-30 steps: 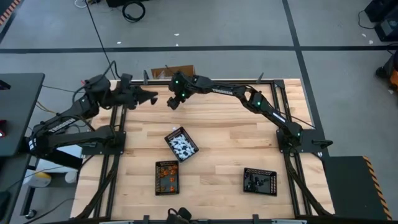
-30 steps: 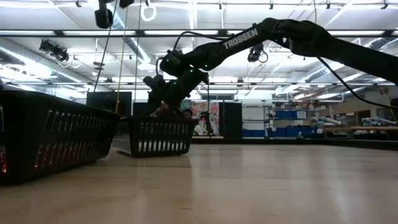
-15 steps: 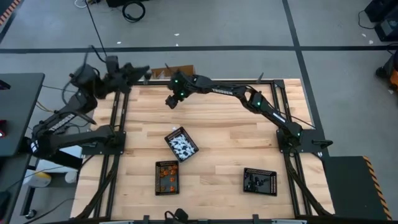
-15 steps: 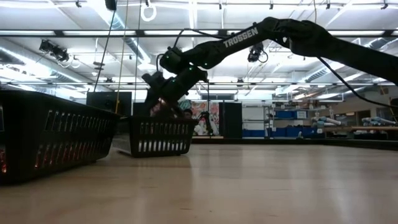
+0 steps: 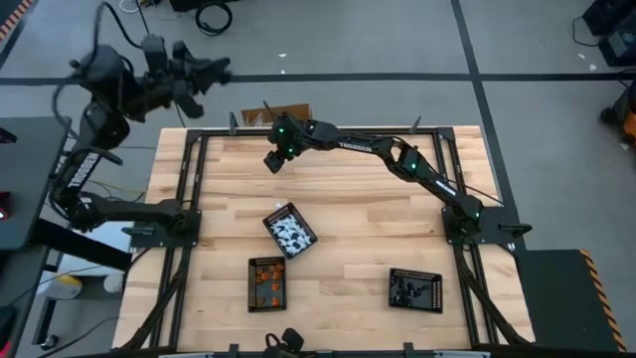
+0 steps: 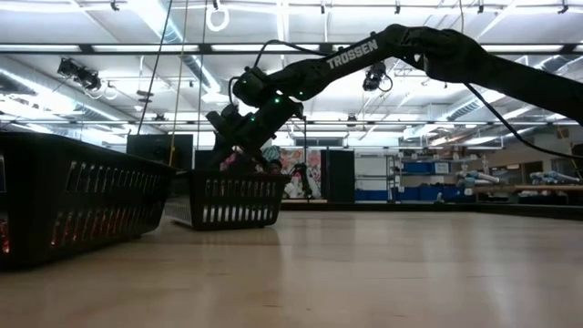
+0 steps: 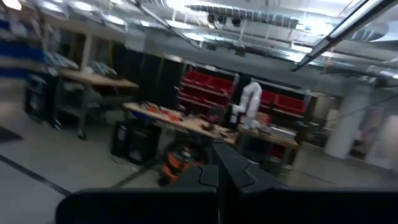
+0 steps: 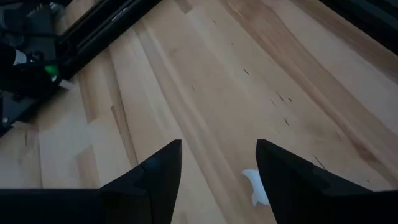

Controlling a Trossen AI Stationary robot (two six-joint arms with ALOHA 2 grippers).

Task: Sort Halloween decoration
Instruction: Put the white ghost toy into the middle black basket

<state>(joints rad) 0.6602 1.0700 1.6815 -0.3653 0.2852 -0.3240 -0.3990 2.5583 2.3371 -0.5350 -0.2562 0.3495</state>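
Note:
A tiny white decoration piece (image 8: 254,185) lies on the wooden table, just ahead of my right gripper (image 8: 217,163) and next to one fingertip. That gripper is open, reaches to the far left-middle of the table (image 5: 273,159) and points slantwise down, touching nothing. My left gripper (image 5: 214,70) is shut and empty, raised high beyond the table's far left corner; its wrist view shows the shut fingers (image 7: 225,174) against the room. Other pieces lie in three black trays: white and black ones (image 5: 290,231), orange ones (image 5: 266,281), dark ones (image 5: 415,289).
A dark metal frame (image 5: 189,179) runs along the table's edges. A brown cardboard piece (image 5: 266,115) lies at the far edge behind my right gripper. In the low view two trays (image 6: 82,205) (image 6: 228,199) stand at left; bare wood lies to the right.
My left gripper has risen from beside my right gripper and swung back past the table's far left corner, rolling and tipping up as it went, its fingers staying shut.

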